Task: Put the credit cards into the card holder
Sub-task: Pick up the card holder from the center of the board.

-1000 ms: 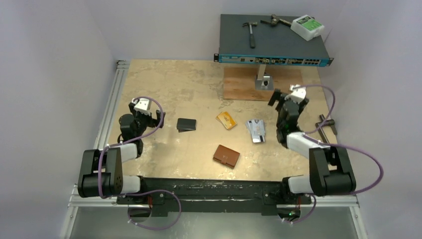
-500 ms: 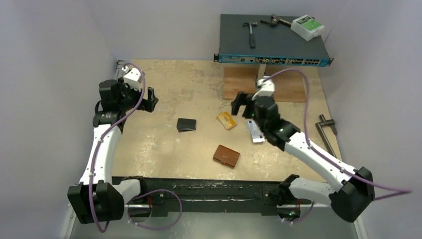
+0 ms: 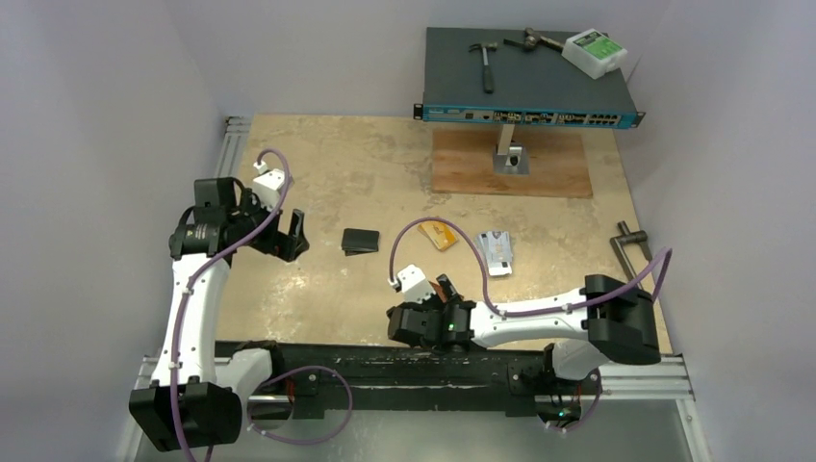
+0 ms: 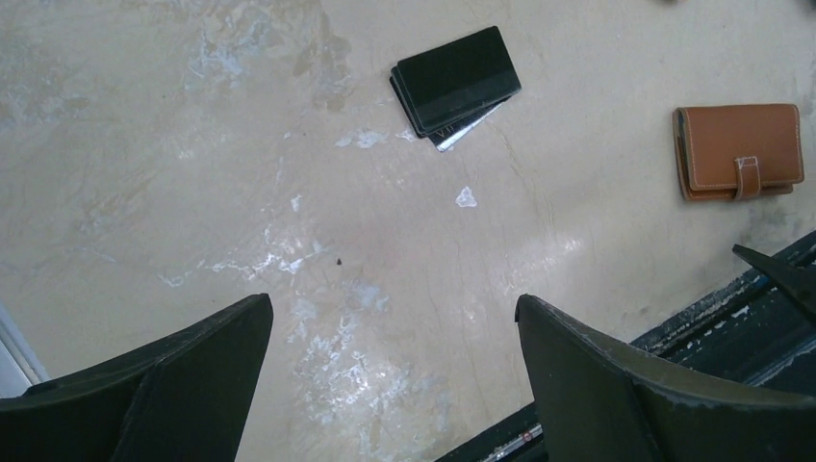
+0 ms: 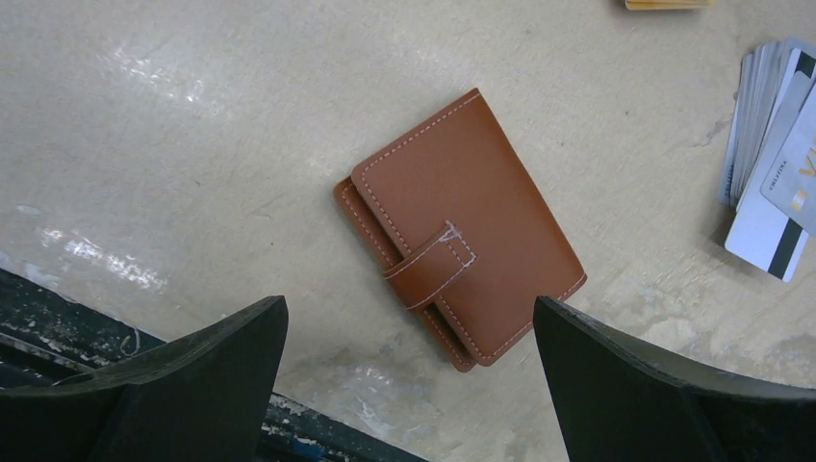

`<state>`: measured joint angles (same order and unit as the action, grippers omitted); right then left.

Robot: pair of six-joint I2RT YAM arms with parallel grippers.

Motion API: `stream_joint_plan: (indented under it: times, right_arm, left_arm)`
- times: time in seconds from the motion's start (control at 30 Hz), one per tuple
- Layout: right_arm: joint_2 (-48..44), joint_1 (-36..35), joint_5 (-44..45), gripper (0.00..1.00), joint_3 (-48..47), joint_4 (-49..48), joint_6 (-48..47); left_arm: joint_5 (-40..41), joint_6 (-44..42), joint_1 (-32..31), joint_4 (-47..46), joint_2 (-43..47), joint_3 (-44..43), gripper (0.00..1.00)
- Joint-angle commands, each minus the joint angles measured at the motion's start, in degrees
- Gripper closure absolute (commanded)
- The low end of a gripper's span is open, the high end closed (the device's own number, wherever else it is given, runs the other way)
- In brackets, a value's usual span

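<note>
Since the card holder (image 5: 462,231) lies closed, snap tab fastened, on the table (image 5: 192,115) near its front edge and directly under the right gripper (image 5: 409,303), opening it comes first. Its jaws are spread wide and empty, so I'd drop straight, catch the tab's free end and peel up. Left gripper (image 4: 395,303) is equally wide and empty, hovering near the black cards (image 4: 454,85). Silver cards (image 5: 775,164) lie fanned beside the holder; their print is too small to read.

card holder (image 5: 462,231): one
black cards (image 4: 457,85): one stack, at least two
gold-orange cards (image 3: 438,233): one pile, number unclear
silvery white cards (image 5: 770,183): one fan, several
</note>
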<state>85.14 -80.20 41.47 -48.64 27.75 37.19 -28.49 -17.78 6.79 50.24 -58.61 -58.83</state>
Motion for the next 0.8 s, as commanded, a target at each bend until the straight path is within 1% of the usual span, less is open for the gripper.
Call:
stream_joint_plan:
  times: [0.0,0.2,0.3,0.4,0.63,0.77]
  right_arm:
    - [1.44,-1.32,4.45,0.01,-2.08,1.85,4.15]
    - [6.23,-1.36,2.66,0.01,-1.71,-2.31,1.98]
    - [9.61,-1.0,2.74,0.01,-3.27,-2.57,1.1]
    - [11.19,1.2,1.37,0.02,-3.02,-3.1,1.93]
    - [8.08,9.08,-6.99,0.1,0.29,-9.1,-0.41]
    - [9.04,11.15,-11.27,0.19,-0.17,-10.91,-1.6]
  left_arm:
    - [-2.45,-2.32,0.42,3.02,1.47,-0.86,0.0]
    - [-3.78,-2.38,0.42,3.17,1.03,-1.07,0.0]
    - [-4.63,-2.72,0.37,3.28,1.21,-1.11,0.0]
    - [-5.8,-2.62,0.42,3.14,1.17,-0.94,0.0]
    - [-9.35,-2.35,0.25,1.94,1.76,0.73,0.0]
    - [-9.29,-2.35,-0.73,0.9,2.65,2.84,0.0]
